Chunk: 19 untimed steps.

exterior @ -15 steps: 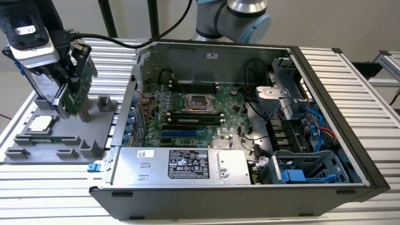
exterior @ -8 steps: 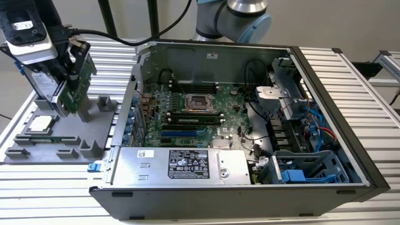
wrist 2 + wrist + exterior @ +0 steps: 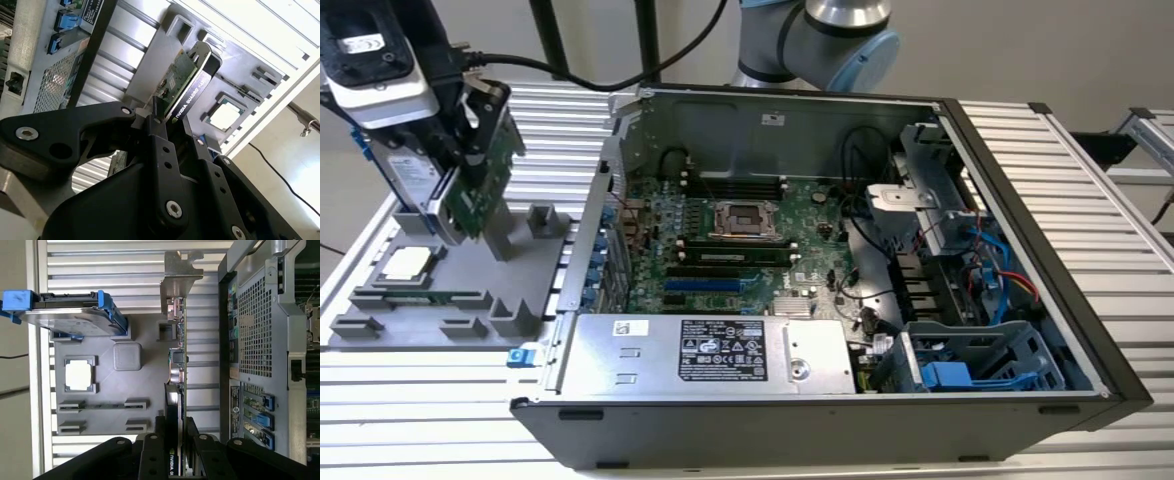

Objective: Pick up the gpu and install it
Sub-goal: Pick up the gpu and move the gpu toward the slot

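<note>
The gpu (image 3: 488,180) stands upright on edge over the grey holder tray (image 3: 520,255) at the exterior view's left, green board face showing. My gripper (image 3: 470,150) comes down from above and is shut on the card's upper edge. In both wrist views the black fingers (image 3: 161,427) press on either side of the gpu (image 3: 177,365), whose silver end bracket (image 3: 181,275) sticks out at the far end. The second wrist view shows the black face of the gpu (image 3: 187,85) between the fingers (image 3: 157,130). Whether its lower edge still sits in the tray's slot I cannot tell.
A silver hard drive (image 3: 403,170) in a blue frame stands close beside the card on the tray. A processor chip (image 3: 407,263) lies in a tray pocket. The open computer case (image 3: 1014,200) sits to the exterior view's right, with motherboard (image 3: 734,250) and power supply (image 3: 707,350) exposed.
</note>
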### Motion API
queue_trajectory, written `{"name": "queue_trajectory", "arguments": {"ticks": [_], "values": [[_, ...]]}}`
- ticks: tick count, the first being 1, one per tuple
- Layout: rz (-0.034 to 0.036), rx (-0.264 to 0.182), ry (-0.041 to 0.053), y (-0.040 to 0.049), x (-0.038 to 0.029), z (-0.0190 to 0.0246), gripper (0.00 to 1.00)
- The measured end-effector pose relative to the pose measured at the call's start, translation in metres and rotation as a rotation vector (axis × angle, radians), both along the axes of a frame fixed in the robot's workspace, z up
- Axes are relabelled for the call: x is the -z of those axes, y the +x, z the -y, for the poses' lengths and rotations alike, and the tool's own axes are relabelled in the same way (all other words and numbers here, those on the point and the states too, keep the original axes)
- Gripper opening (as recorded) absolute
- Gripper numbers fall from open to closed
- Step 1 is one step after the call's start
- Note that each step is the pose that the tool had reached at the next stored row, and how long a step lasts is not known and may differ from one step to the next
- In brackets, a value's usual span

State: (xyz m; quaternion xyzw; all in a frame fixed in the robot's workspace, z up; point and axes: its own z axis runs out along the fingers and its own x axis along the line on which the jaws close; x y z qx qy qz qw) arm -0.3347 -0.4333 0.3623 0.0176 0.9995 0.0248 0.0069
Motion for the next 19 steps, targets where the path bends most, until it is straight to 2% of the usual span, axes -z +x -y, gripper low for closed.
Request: {"name": "queue_trajectory", "arguments": {"ticks": [19], "values": [[0.0001, 0.000, 0.0000, 0.0000, -0.0118, 0.0000, 0.00]]}}
